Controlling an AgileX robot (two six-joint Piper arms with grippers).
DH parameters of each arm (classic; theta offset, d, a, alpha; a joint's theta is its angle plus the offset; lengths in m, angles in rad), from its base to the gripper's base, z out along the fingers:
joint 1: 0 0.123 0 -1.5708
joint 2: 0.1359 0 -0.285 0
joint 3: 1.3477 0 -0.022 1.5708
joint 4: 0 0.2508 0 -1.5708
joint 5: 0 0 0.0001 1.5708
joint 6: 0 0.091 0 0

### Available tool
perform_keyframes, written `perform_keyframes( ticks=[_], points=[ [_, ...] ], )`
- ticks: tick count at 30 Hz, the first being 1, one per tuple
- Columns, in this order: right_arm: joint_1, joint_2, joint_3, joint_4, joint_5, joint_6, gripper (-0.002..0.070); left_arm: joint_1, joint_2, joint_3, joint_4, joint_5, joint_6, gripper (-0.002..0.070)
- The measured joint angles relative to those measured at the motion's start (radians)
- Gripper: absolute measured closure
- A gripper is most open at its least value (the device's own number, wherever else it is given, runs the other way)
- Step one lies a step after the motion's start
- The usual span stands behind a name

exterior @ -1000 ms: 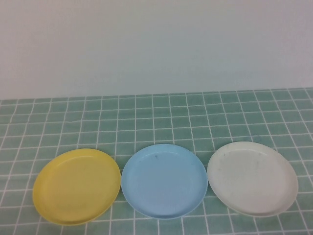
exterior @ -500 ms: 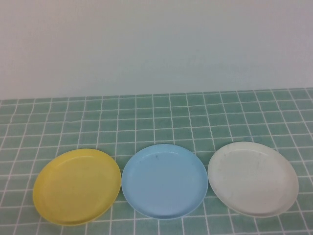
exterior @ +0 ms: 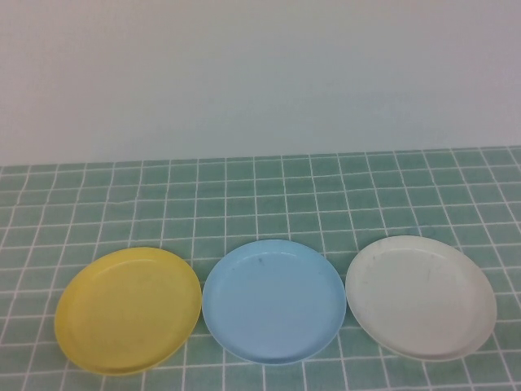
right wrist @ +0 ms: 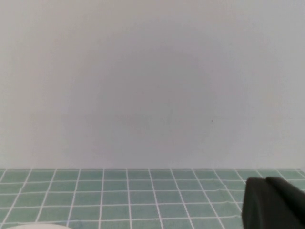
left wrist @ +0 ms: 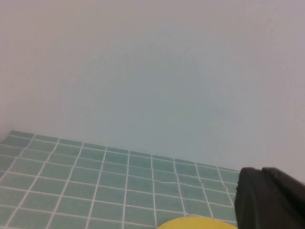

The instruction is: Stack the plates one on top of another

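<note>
High view: three plates, yellow (exterior: pixel 128 311), blue (exterior: pixel 274 301), white (exterior: pixel 421 298).

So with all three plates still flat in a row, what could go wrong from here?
The yellow plate, blue plate and white plate nearly touch, so lifting one may nudge its neighbour. Low rims flat on the tiled table give little to grip. The left gripper and right gripper, both shut and in front of the row, must open first.

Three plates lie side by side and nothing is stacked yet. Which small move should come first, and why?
Probably open the left gripper and lower it toward the yellow plate. That plate, the light blue plate and the white plate all lie flat and separate. Both the left gripper and the right gripper are shut, held back from the plates.
</note>
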Motion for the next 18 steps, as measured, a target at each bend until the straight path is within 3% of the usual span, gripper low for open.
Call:
perform_keyframes(
  ticks=[10,18],
  points=[
    [0.000,0.000,0.000,0.000,-0.002,-0.003,0.0678,0.000,0.000,0.000,0.000,-0.024,0.001,0.0676],
    [0.000,0.000,0.000,0.002,-0.040,-0.003,0.0678,0.000,0.000,-0.001,-0.028,-0.198,-0.111,0.0676]
  ],
)
